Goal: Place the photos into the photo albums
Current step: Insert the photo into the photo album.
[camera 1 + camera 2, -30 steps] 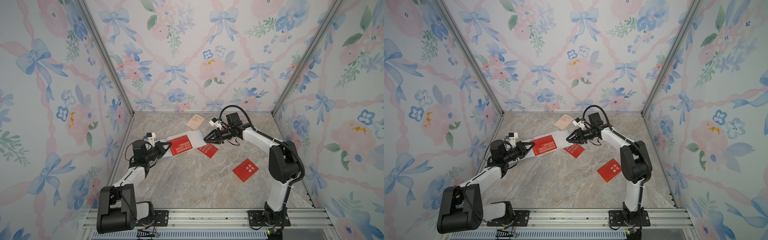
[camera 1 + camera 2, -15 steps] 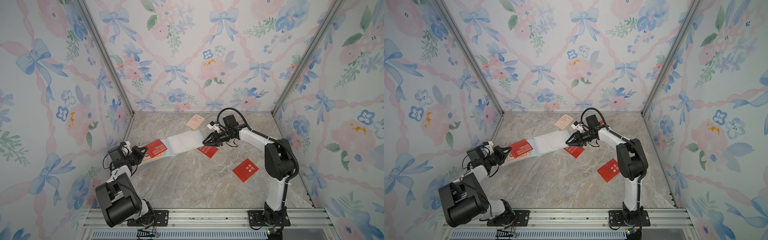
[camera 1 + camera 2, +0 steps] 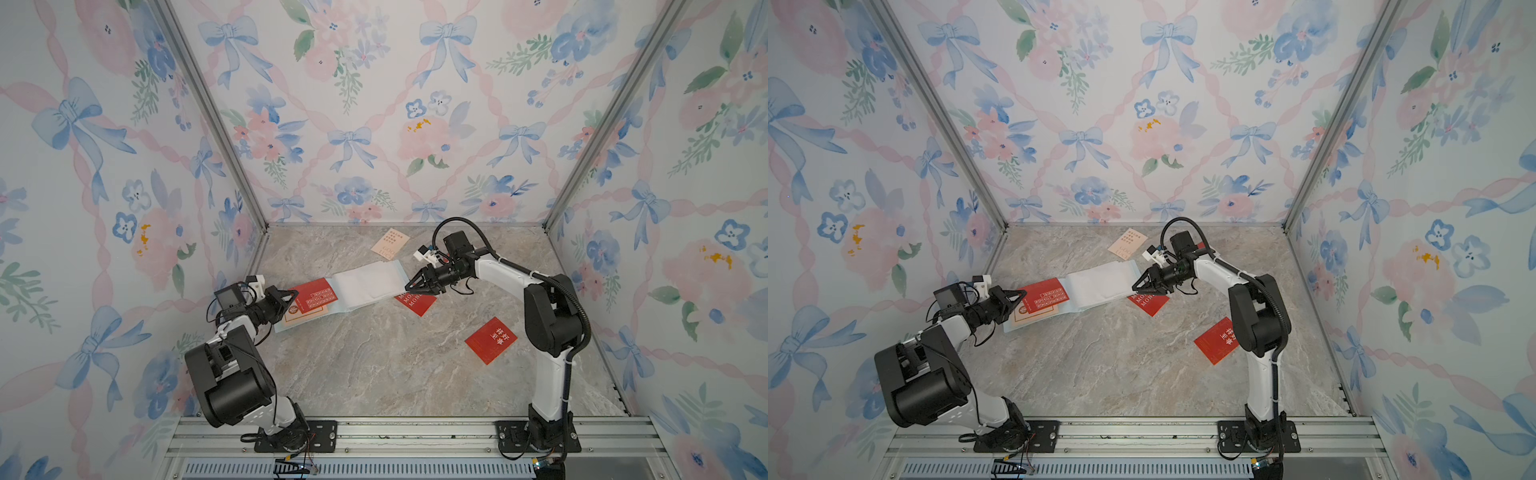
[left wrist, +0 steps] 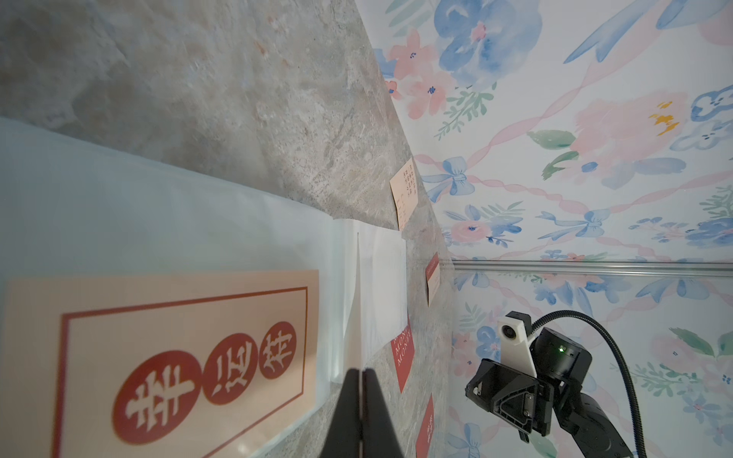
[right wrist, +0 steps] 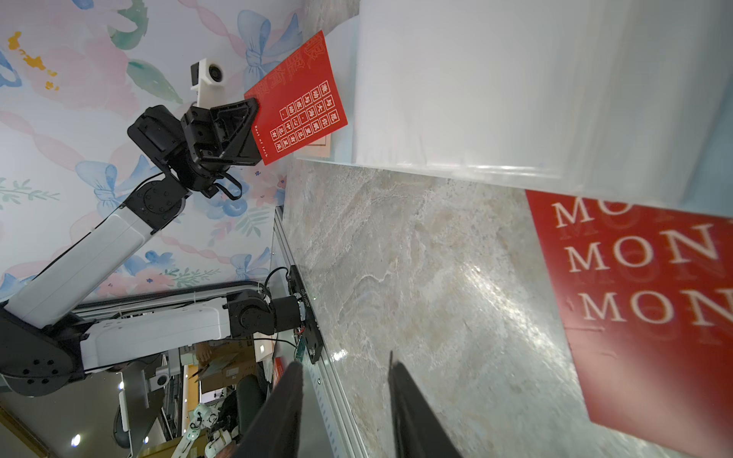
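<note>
Keeping it flat was advised: red card (image 3: pixel 316 296) clenched by left tool (image 3: pixel 294 294) over the album (image 3: pixel 365 284), right tool (image 3: pixel 409 286) released beside it.

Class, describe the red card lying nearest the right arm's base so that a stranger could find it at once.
Start at the right arm, mounted on the metal rail at the marble table's front edge. Just beside its upright link lies a red card, alone and touching nothing. Unlike the red MONEY card, tucked partly under the album, it lies fully uncovered and bears Chinese characters.
</note>
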`<state>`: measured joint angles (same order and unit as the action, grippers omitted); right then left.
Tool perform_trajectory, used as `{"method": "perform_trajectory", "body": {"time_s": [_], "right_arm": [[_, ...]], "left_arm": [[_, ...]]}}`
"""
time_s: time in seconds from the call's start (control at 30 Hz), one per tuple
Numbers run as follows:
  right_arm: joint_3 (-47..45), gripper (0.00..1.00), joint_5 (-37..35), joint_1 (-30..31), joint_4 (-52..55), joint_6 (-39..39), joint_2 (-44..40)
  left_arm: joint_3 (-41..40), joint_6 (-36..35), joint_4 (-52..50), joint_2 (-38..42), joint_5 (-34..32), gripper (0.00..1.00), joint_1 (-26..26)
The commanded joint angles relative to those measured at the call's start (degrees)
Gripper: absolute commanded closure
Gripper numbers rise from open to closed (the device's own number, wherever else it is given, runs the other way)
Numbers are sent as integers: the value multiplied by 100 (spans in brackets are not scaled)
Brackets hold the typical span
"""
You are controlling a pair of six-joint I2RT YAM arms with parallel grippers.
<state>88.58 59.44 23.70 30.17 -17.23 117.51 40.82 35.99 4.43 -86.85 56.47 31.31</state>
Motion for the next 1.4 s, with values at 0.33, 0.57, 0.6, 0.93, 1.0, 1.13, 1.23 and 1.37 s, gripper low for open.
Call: {"method": "perform_trajectory", "body": {"time_s": [0.33,0.57,0.6,0.93,1.0,1.13,1.23,1.37], "right_arm": [[68,63,-204,38,350,298,133],[30,63,-293,43,439,378,133],[17,63,-293,41,448,394,124],[64,63,-302,33,481,406,140],[83,63,-310,30,511,431,148],[79,63,-318,20,510,440,153],[62,63,-319,-1,518,454,129],[48,63,-328,-19,536,477,123]], "left_arm": [[197,-35,-106,-306,103,100,-246],[225,-65,-106,-369,-130,100,-257],[238,-66,-104,-347,-136,100,-249],[195,-144,-144,-424,-193,100,-310],[192,-137,-150,-449,-231,100,-364],[215,-204,-250,-558,-352,100,-472],[265,-314,-419,-638,-448,100,-485],[382,-586,-775,-654,-654,100,-494]]}}
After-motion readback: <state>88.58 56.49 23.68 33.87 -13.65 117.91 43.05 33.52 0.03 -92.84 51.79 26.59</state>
